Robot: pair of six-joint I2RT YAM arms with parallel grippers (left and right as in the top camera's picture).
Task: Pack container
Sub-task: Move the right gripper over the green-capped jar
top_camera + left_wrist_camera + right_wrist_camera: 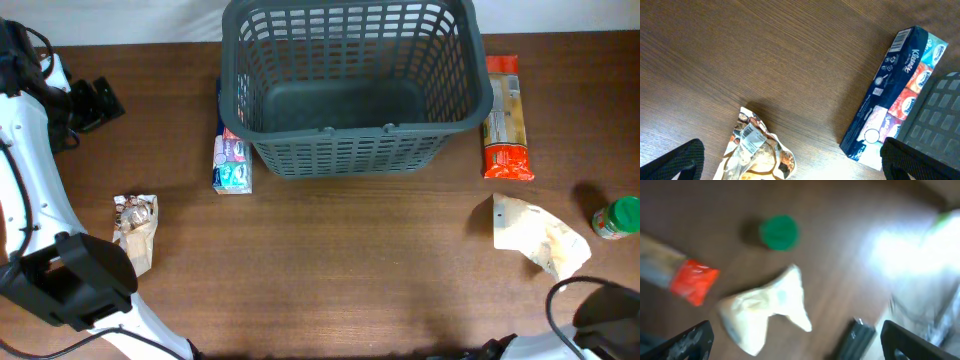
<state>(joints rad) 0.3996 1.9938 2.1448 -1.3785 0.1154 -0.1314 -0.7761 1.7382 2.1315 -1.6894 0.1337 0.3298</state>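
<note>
The container (350, 90), a dark grey lattice basket, stands at the back middle of the table with nothing in it; a corner of it shows in the left wrist view (940, 110). My left gripper (795, 170) is open and empty, above a crumpled snack bag (757, 155) that lies at the table's left (135, 228). My right gripper (800, 347) is open and empty, above a white bag (765, 307) at the right (540, 235). The right wrist view is blurred.
A blue tissue pack (231, 160) lies against the basket's left side (895, 90). A red pasta pack (504, 118) lies to the basket's right. A green-lidded jar (617, 217) stands near the right edge. My left arm reaches along the left edge; my right arm is at the front right corner.
</note>
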